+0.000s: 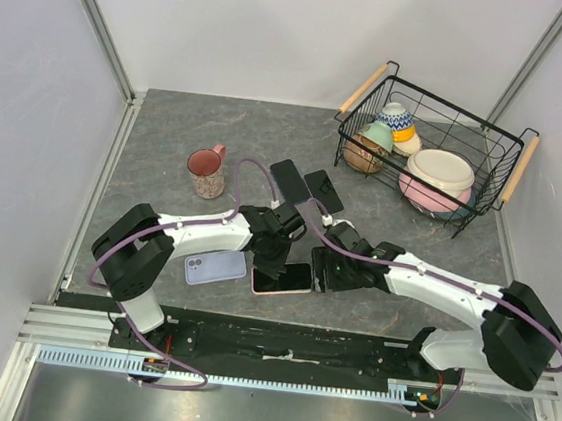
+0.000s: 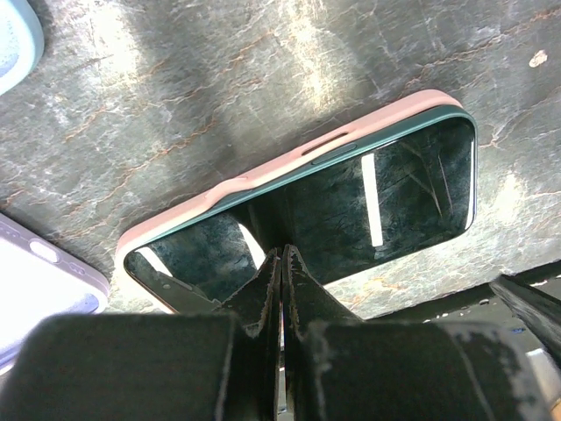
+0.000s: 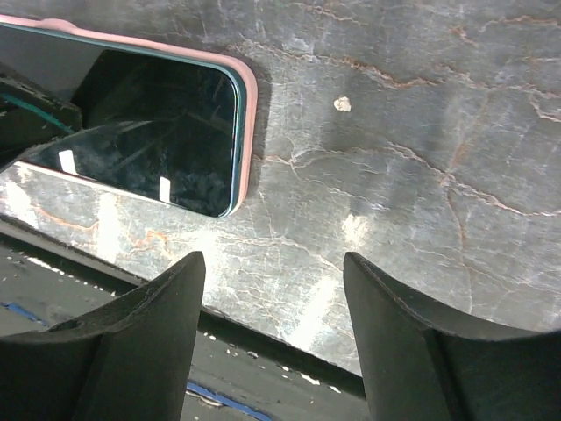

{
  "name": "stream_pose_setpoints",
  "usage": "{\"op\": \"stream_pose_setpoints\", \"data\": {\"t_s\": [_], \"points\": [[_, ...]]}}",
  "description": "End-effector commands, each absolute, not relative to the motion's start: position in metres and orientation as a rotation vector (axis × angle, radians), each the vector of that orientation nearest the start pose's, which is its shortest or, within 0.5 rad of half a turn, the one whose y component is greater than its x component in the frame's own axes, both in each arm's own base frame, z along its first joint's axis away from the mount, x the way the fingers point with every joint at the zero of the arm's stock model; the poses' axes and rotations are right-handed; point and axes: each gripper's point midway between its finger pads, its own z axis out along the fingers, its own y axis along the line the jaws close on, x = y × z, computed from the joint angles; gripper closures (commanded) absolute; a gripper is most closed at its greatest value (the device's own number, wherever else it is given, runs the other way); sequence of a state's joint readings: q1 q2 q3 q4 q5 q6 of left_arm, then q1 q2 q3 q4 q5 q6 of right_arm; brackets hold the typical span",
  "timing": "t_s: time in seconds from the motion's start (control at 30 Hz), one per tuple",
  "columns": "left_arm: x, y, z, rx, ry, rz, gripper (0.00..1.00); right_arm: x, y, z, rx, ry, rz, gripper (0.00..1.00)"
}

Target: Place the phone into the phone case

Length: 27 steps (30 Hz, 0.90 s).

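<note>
Grey marbled surface is carrying everything. The landmark here is the phone.

Left arm is reaching in from the phone's left and the right arm from its right, so they are meeting over it.

Wire basket is sitting well beyond the phone, far-right, and holding bowls.

Pink mug is standing upright beyond the phone, far-left.

Lavender handset or case is lying just left of the phone, back up. Can't tell which it is.

Two black slabs are lying side by side beyond the phone. They may be phones or cases; too small to call.

Phone itself is lying flat, screen up, and looks seated in the pink case. The case rim is showing along the far long edge and around the right end.

Left hand is closed with its fingertips pressed together, gripping nothing. The tips are sitting over the screen by the phone's near long edge; contact isn't clear.

Right hand is open with nothing between its fingers. It is hovering over bare surface just right of the phone's right end, not touching it.
</note>
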<state>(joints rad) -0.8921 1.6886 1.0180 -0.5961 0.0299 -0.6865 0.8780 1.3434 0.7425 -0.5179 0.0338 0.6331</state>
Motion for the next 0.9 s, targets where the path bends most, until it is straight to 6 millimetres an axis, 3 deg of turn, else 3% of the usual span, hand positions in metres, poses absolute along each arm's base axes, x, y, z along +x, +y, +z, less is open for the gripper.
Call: {"op": "stream_pose_setpoints", "data": {"t_s": [0.0,0.27,0.63,0.87], "points": [[0.171,-0.214,-0.004,0.387,2.939,0.011,0.98,0.170,0.223,0.059,-0.287,2.658,0.502,0.29],[0.173,-0.217,0.005,0.371,2.912,-0.027,0.98,0.172,0.241,0.062,-0.286,2.587,0.919,0.30],[0.171,-0.231,0.003,0.392,2.921,-0.106,0.98,0.174,0.247,0.032,-0.227,2.655,1.032,0.37],[0.172,-0.239,0.002,0.400,2.921,-0.122,0.98,0.165,0.246,0.011,-0.214,2.736,1.035,0.55]]}}
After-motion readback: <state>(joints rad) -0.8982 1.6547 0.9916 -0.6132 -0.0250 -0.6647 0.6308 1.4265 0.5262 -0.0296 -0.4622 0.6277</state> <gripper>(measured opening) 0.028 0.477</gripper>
